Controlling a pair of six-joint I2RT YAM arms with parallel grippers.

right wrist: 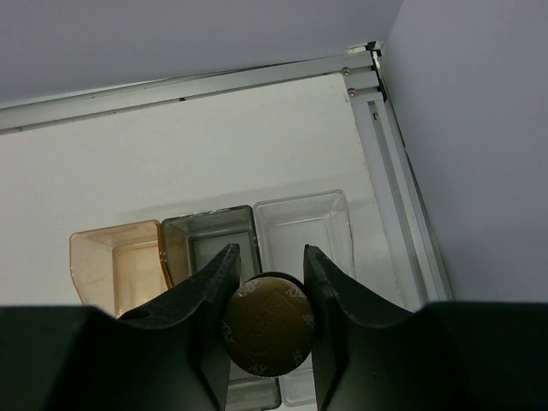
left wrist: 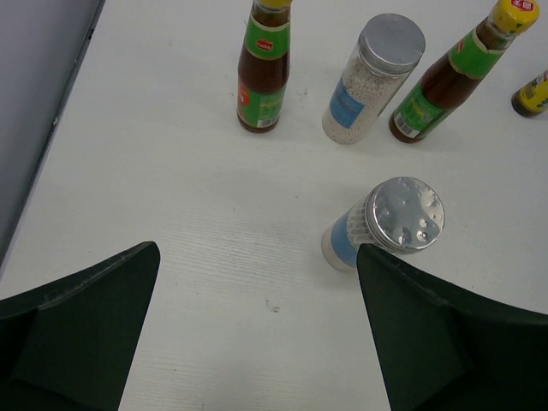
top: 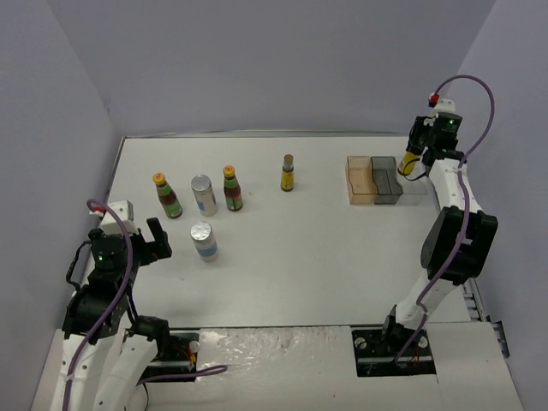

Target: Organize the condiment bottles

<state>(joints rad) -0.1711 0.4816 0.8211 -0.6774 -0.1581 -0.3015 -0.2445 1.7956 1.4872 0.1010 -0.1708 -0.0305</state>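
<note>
The small yellow-labelled bottle with a brown cap (right wrist: 268, 336) is hanging clamped between the fingers of the right gripper (right wrist: 269, 257). It is poised over the three-compartment plastic tray in orange, grey and clear (right wrist: 116, 257), with the grey and clear bins directly beneath the fingers.

To my eye the release is the risky part. The bottle seems to be hovering near the wall dividing those two bins, so it could be catching a rim and toppling as it goes down.

Over on the other side, the left gripper (left wrist: 257, 253) is waiting with jaws wide apart, holding nothing. A silver-topped white-and-blue cylinder (left wrist: 385, 224) is standing just ahead of its right finger, close enough that a careless reach could be knocking it over. Beyond that are a second cylinder (left wrist: 377, 77), two dark yellow-capped sauce bottles (left wrist: 261, 73) and another small yellow bottle (left wrist: 533, 94).

Everything is resting on a matte white table (left wrist: 171, 171), with plain pale lilac walls (top: 257, 60) closing in around it.
</note>
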